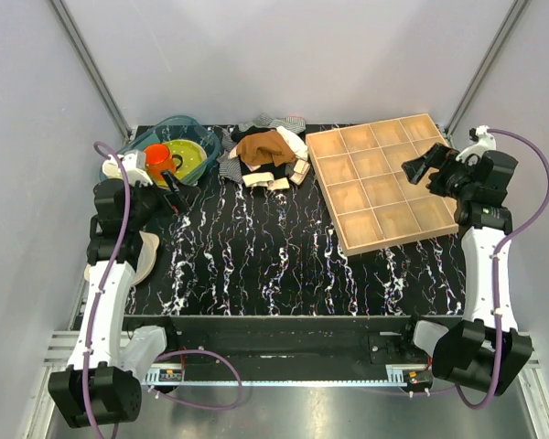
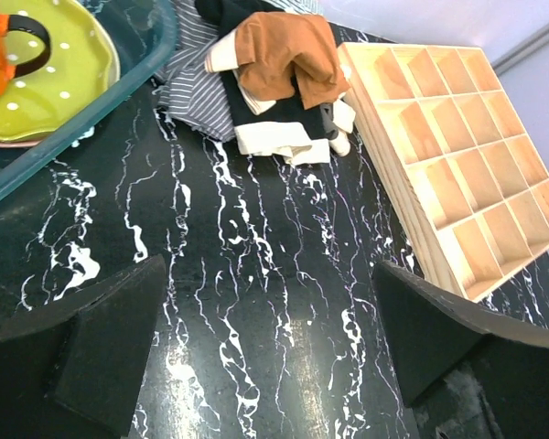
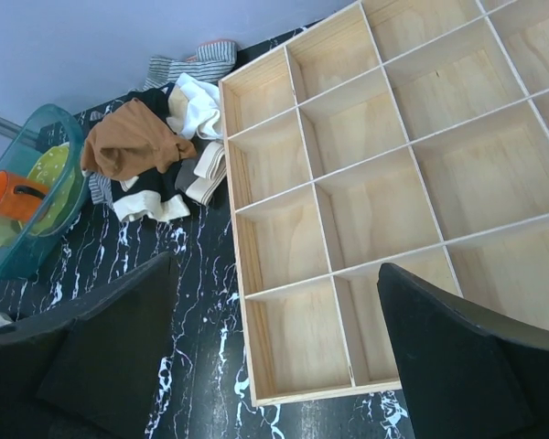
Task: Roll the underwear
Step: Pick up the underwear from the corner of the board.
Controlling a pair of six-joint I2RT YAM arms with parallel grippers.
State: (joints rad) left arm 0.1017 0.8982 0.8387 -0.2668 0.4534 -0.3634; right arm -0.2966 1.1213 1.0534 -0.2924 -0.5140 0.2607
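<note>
The rust-brown underwear (image 1: 263, 147) lies crumpled on top of a pile of clothes at the back middle of the table, also seen in the left wrist view (image 2: 288, 50) and the right wrist view (image 3: 128, 142). My left gripper (image 1: 178, 195) hovers open at the left, well short of the pile, with only bare black marbled tabletop between its fingers (image 2: 101, 338). My right gripper (image 1: 421, 167) stands open above the wooden tray (image 1: 384, 187), nothing between its fingers (image 3: 457, 357).
Under the underwear lie a black garment with a beige band (image 2: 274, 137) and a striped cloth (image 2: 197, 87). A teal tub (image 1: 178, 137) at the back left holds a yellow-green plate (image 2: 46, 78) and an orange mug (image 1: 157, 161). The tray's compartments (image 3: 366, 210) hold nothing.
</note>
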